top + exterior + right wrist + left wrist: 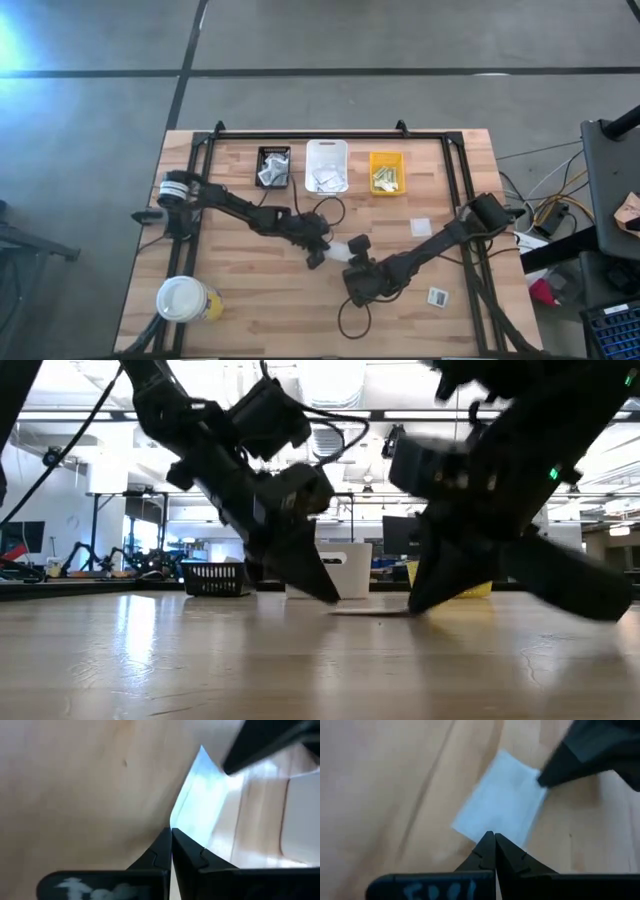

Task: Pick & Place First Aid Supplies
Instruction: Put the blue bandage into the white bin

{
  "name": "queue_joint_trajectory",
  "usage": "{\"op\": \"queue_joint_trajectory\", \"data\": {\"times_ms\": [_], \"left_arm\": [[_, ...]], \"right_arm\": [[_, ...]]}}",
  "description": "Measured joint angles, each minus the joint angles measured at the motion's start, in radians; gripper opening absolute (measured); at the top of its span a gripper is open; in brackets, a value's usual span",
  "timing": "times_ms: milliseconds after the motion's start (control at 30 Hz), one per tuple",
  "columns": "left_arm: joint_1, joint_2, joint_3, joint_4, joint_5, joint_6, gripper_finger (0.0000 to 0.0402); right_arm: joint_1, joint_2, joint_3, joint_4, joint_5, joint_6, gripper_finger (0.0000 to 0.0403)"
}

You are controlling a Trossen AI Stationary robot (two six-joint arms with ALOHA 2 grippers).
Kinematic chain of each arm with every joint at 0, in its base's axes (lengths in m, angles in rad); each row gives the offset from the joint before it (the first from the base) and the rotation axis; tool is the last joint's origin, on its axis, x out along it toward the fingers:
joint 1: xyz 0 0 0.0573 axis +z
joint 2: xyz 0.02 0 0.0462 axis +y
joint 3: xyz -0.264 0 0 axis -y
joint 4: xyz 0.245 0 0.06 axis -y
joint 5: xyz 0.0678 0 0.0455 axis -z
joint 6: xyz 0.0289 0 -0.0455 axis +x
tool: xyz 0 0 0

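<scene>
Wooden table point(250, 300): both grippers' closed fingers pinch one white packet point(500, 802), clearest from wrists.

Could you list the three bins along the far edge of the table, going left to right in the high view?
Black bin → white bin → yellow bin. Each has small packets inside, and they sit apart from one another in a row.
</scene>
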Motion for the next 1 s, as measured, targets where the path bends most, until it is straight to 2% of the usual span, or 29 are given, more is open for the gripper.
{"op": "queue_joint_trajectory", "data": {"times_ms": [133,333,467,633,1000], "left_arm": [[0.013,-0.066,0.003,-0.085,-0.051,0.049,0.0],[0.021,-0.162,0.002,-0.302,-0.247,0.095,0.0],[0.022,-0.23,0.003,-0.412,-0.336,0.116,0.0],[0.022,-0.301,0.002,-0.466,-0.381,0.139,0.0],[0.022,-0.443,-0.103,-0.47,-0.385,0.14,0.0]], "right_arm": [[0.002,-0.05,0.0,0.002,0.005,0.004,0.0008],[0.001,-0.121,0.0,-0.016,0.021,0.007,0.0008],[-0.008,-0.159,0.0,-0.042,0.034,0.008,0.0008],[-0.041,-0.209,0.0,-0.038,0.046,0.016,0.0008],[-0.164,-0.338,-0.001,-0.049,0.057,0.034,0.0008]]}}
